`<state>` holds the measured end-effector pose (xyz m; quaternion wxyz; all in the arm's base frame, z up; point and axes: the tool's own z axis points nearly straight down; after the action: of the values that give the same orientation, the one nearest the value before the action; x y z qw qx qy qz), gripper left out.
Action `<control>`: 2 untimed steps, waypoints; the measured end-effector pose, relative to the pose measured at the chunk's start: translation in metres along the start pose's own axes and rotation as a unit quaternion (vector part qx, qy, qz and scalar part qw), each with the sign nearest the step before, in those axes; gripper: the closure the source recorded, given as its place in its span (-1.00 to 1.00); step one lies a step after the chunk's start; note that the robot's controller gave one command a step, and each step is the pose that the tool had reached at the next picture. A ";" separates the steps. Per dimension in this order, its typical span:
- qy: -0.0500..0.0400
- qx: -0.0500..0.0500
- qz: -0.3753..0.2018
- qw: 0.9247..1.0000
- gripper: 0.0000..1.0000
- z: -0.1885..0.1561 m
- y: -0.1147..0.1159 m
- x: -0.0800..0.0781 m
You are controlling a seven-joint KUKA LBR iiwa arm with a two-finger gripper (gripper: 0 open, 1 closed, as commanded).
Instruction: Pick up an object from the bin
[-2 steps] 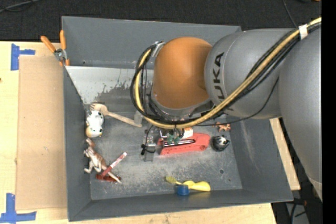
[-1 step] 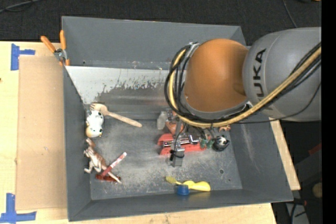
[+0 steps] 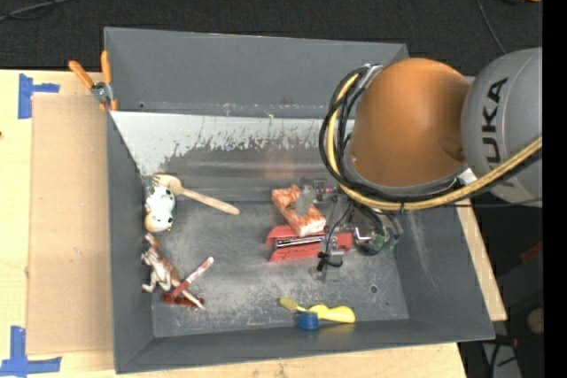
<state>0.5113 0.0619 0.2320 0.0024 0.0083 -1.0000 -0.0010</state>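
Just on the near side of the orange-and-white block lies a flat red plastic piece, likely light and stiff, best pinched across its narrow width, while the hand, open or closed I cannot tell, hangs near-right of that block.

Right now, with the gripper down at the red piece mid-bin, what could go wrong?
The gripper sits at the red piece's right end, so a grasp may catch only an edge and slip. The orange-and-white thing lies right beside the red piece and could be nudged or dragged along.
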 end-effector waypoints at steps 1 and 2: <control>-0.002 0.000 -0.040 0.999 -1.00 0.058 -0.002 -0.005; -0.003 0.000 -0.042 0.999 -1.00 0.127 -0.009 0.003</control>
<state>0.5080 0.0530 0.1049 -0.0008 0.0502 -0.9987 -0.0013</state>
